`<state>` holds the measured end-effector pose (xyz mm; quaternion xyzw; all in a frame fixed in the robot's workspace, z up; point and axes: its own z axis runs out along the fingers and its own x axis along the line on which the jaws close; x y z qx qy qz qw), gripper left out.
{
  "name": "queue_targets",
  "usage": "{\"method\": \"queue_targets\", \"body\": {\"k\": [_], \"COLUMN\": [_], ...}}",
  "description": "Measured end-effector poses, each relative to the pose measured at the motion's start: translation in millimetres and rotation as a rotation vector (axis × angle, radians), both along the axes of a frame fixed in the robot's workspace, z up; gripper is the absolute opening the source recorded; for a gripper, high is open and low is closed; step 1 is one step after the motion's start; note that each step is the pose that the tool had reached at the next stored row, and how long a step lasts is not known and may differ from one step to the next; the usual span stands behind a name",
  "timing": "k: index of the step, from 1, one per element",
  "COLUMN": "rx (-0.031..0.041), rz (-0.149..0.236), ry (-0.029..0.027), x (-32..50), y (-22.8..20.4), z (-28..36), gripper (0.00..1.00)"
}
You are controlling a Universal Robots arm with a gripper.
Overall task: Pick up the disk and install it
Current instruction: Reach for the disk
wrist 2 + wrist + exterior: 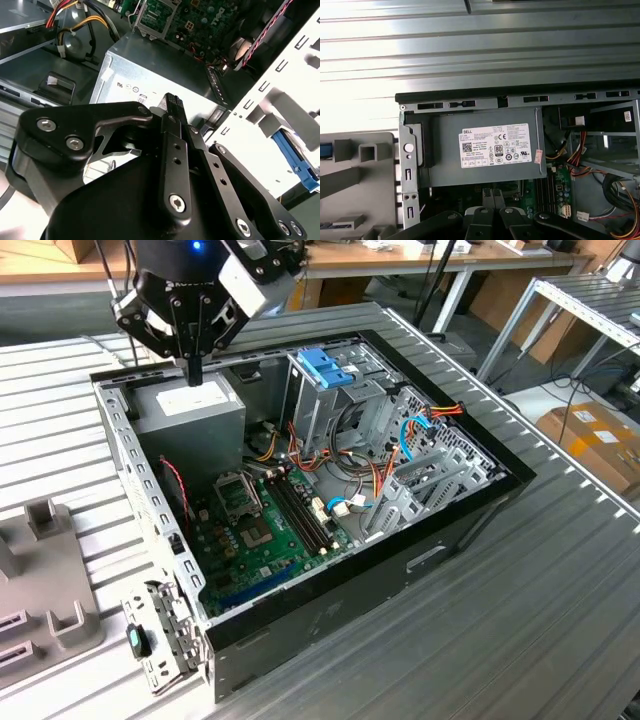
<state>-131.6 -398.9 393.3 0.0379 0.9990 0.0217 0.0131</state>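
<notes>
My gripper (193, 373) hangs just above the grey power-supply box (195, 412) in the back corner of the open computer case (470, 530), at the exterior view's left. Its black fingers (173, 107) are pressed together with nothing between them. In the first wrist view the fingers (485, 217) point at the labelled power-supply box (485, 150). A strip of blue plastic (295, 162) shows beyond the case's perforated side wall (260, 120), and a blue sliver (324, 150) lies on the grey fixture (355, 170). I cannot tell whether either is the disk.
An upright metal cage topped by a blue bracket (325, 368) stands mid-case. The motherboard (260, 530) lies below it, with orange and blue cables (415, 435) toward the exterior view's right. A grey fixture (40, 570) sits outside the case on the ribbed metal table (520, 640).
</notes>
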Motion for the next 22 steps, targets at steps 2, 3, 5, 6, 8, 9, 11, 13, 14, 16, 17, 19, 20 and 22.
{"method": "queue_targets", "body": {"k": [2, 3, 5, 6, 8, 9, 11, 13, 14, 16, 17, 19, 20, 22], "rx": [0.0000, 0.0000, 0.0000, 0.0000, 0.0000, 0.0000, 0.0000, 0.0000, 0.0000, 0.0000, 0.0000, 0.0000, 0.0000, 0.0000], "rz": [0.000, 0.000, 0.000, 0.000, 0.000, 0.000, 0.000, 0.000, 0.000, 0.000, 0.000, 0.000, 0.000, 0.000], "ry": [0.0001, 0.0000, 0.0000, 0.0000, 0.0000, 0.0001, 0.0000, 0.0000, 0.0000, 0.0001, 0.0001, 0.0000, 0.0000, 0.0000], "x": [-0.9, -1.4, -2.6, -3.3, -4.6, -5.2, -7.6, -9.1, -10.1, -11.3, -12.6, -14.6, -15.2, -16.4], "y": [0.0, 0.0, 0.0, 0.0, 0.0, 0.0, 0.0, 0.0, 0.0, 0.0, 0.0, 0.0, 0.0, 0.0], "z": [0.0, 0.0, 0.0, 0.0, 0.0, -0.1, -0.1, -0.1, -0.1, -0.1, -0.2, -0.2, -0.2, -0.3], "gripper": [0.11, 0.11, 0.11, 0.11, 0.11, 0.11, 0.11, 0.11, 0.11, 0.11, 0.11, 0.11, 0.11, 0.11]}}
